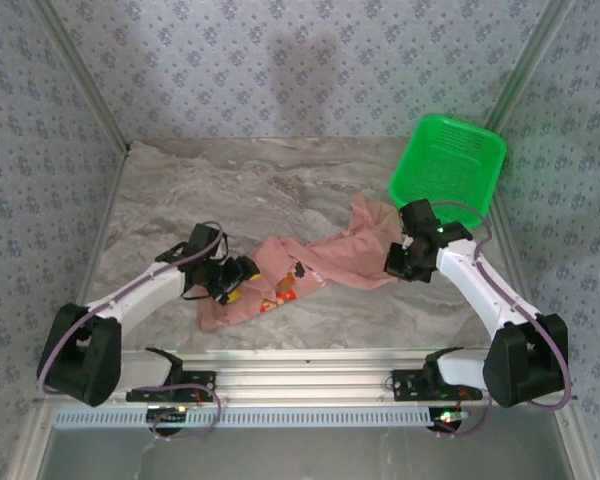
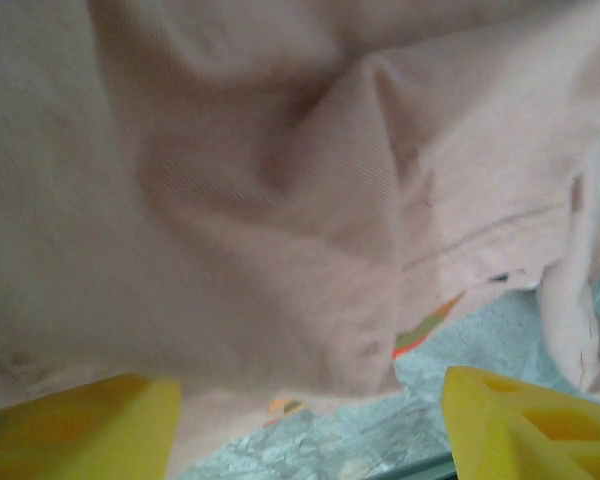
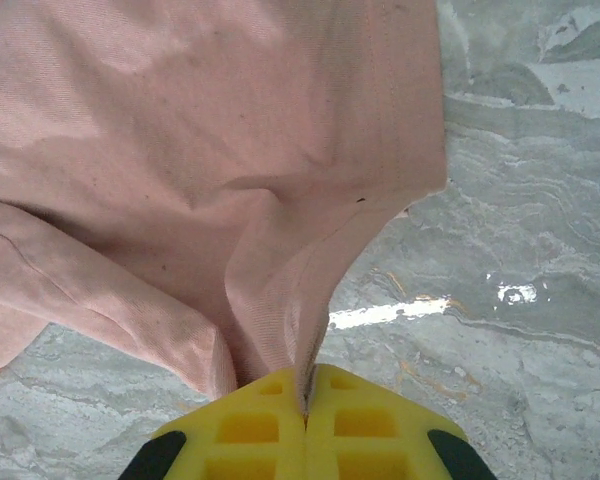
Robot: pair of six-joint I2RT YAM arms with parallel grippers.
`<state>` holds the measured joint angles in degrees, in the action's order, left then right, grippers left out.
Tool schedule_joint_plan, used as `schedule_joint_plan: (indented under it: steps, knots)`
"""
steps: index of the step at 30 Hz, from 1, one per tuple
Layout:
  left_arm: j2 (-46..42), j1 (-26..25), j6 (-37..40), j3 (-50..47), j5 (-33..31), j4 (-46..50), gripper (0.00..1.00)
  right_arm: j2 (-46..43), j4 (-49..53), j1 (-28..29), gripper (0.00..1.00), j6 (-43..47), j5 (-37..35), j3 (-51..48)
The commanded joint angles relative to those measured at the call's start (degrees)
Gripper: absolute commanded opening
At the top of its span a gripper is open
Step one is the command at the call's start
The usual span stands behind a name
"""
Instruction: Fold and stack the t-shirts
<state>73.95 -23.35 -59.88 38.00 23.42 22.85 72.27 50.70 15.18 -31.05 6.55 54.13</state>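
The salmon-pink t-shirt lies crumpled across the middle of the marble table, its small orange and brown print toward the left end. My left gripper sits at that left end. In the left wrist view its yellow fingers stand wide apart, open, with the t-shirt bunched just beyond them and a strip of the print showing. My right gripper is at the shirt's right end, shut on a pinched fold of the t-shirt, which rises from the jaws.
A bright green plastic basket stands at the back right, close behind the right arm. Bare marble table stretches behind the shirt. A metal rail runs along the near edge, and patterned walls close in the sides and back.
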Motion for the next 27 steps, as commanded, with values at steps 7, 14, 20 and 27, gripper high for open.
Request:
schedule_joint_plan:
  steps: [7, 14, 20, 27]
  knots:
    - [0.53, 4.2, 0.15, -1.27, -4.84, -1.06, 0.22, 0.76, -0.09, 0.68, 0.0, -1.03, -0.98, -0.01]
    - [-6.56, 14.61, 5.83, -2.98, -4.59, 5.68, 0.08, 1.17, -0.03, 0.66, 0.0, -0.42, -1.01, -0.33]
    - [-8.22, 19.61, 8.34, -4.49, -4.7, 8.17, 0.05, 2.13, -0.89, 0.72, 0.0, -0.16, -0.74, -0.62]
    - [-4.69, 24.91, 12.32, -3.39, -0.02, 6.48, 0.26, 2.89, -2.08, 0.75, 0.0, -0.54, 0.31, -1.14]
